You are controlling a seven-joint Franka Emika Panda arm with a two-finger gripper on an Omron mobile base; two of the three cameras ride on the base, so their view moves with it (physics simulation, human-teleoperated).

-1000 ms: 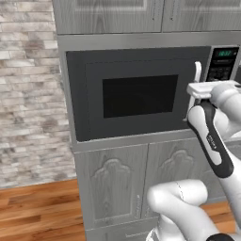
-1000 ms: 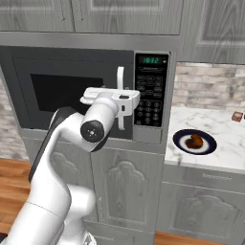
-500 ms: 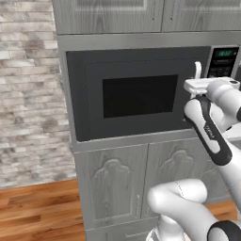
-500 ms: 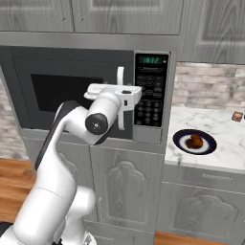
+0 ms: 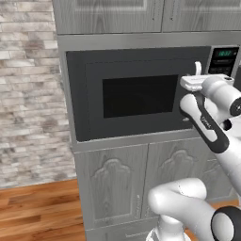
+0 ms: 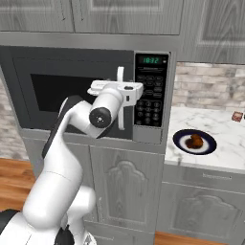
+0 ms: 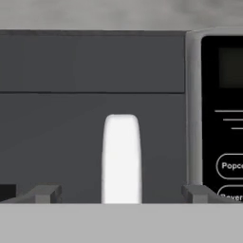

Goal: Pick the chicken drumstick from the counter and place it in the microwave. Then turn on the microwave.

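The gripper (image 7: 121, 192) is spread wide, its fingertips (image 7: 45, 193) flanking the white door handle (image 7: 121, 159) of the closed microwave (image 5: 136, 96) just ahead. Well off to its right, the chicken drumstick (image 6: 194, 140) sits on a dark plate (image 6: 181, 142) on the counter (image 6: 220, 143).

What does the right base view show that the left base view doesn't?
Right base view alone: the chicken drumstick on a dark plate, sitting on the counter right of the microwave. Both: a brick wall and wooden floor to the left, the closed microwave door, its white handle, the keypad and the open pincer at the handle.
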